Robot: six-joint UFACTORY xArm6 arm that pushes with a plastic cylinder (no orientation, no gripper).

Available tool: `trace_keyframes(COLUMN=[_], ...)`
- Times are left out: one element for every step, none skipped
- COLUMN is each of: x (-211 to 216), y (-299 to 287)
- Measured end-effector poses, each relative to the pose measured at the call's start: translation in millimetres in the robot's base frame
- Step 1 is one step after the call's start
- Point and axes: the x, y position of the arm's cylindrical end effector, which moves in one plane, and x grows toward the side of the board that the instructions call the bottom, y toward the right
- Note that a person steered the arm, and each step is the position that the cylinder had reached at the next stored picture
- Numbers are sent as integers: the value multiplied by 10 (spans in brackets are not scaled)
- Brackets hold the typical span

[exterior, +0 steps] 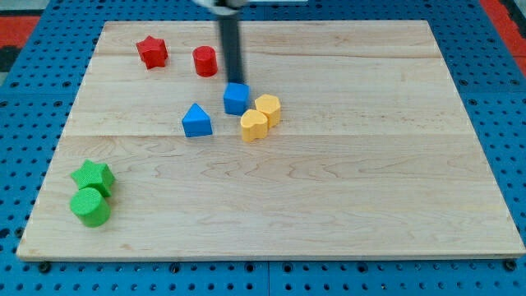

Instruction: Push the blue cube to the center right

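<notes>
The blue cube (237, 99) sits on the wooden board (370, 189), left of centre in the upper half. My tip (234, 81) is right behind it, at the cube's top edge in the view, touching or nearly touching. The rod rises straight toward the view's top. The cube is close to two yellow blocks: a yellow hexagonal block (267, 108) and a yellow rounded block (254, 126) just to its right.
A blue triangular block (196, 121) lies to the cube's lower left. A red star (152, 51) and a red cylinder (205, 61) are at the upper left. A green star (93, 176) and a green cylinder (89, 206) are at the lower left.
</notes>
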Motion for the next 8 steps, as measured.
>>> trace_keyframes(x=[-8, -7, 174, 349, 351, 359, 661, 982], y=[-199, -868, -1059, -460, 300, 595, -75, -156])
